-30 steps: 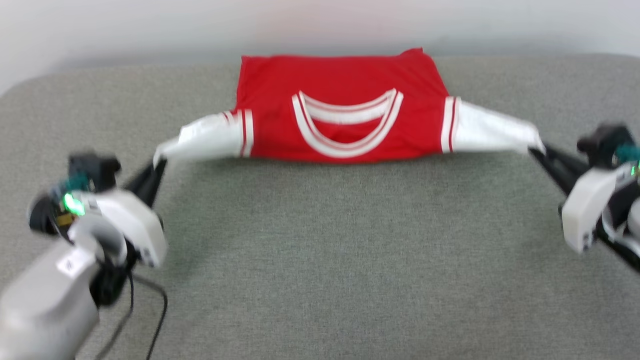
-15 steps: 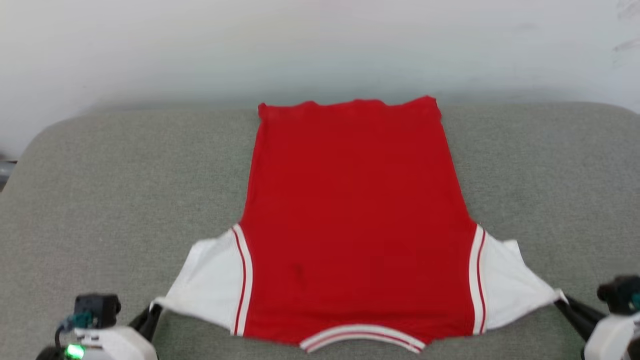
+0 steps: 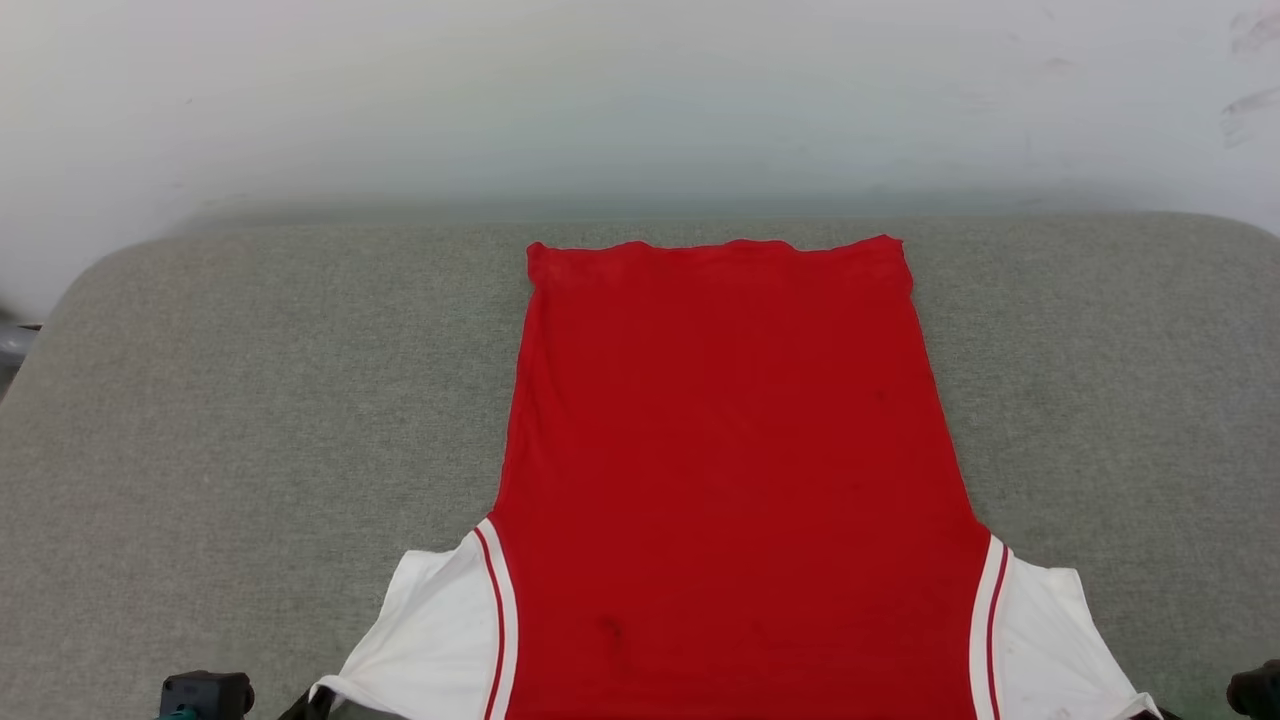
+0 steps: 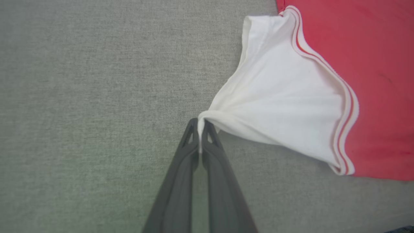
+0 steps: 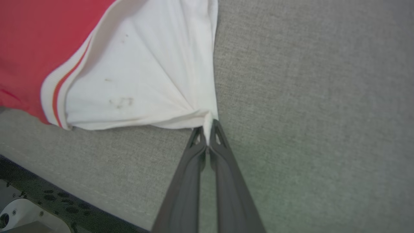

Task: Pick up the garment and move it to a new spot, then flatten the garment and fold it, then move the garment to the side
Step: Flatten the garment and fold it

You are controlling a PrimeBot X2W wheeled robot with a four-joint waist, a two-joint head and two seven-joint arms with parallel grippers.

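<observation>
While the left claw [image 4: 200,129] is pinching the tip of the left white sleeve [image 4: 281,97] and the right claw [image 5: 208,136] is pinching the tip of the right white sleeve [image 5: 142,81], the garment [image 3: 730,470] is lying stretched out on the grey cloth-covered desk [image 3: 250,400]. Each claw is pressing its two dark fingers together on a small tuck of cloth.

A second ago the garment was sitting as a short, doubled-over bundle near the far edge, with its striped neckline facing up and the sleeves pulled out sideways. Now the red body is lying as one long, flat panel. Its hem [image 3: 715,245] is pointing toward the pale wall [image 3: 600,100] and its shoulders are reaching toward the robot at the bottom of the head view. The head camera has also been tilting over that second, so part of the shift is coming from the camera, but the change in shape is the cloth's own. The side facing up is plain red.

Both sleeves are being drawn into tight fans toward the claws, so they are not resting smooth yet. The move to a new spot appears to be done and the flattening is looking nearly finished. The robot is probably coming to the point of laying the sleeves down, letting go and starting the fold.
</observation>
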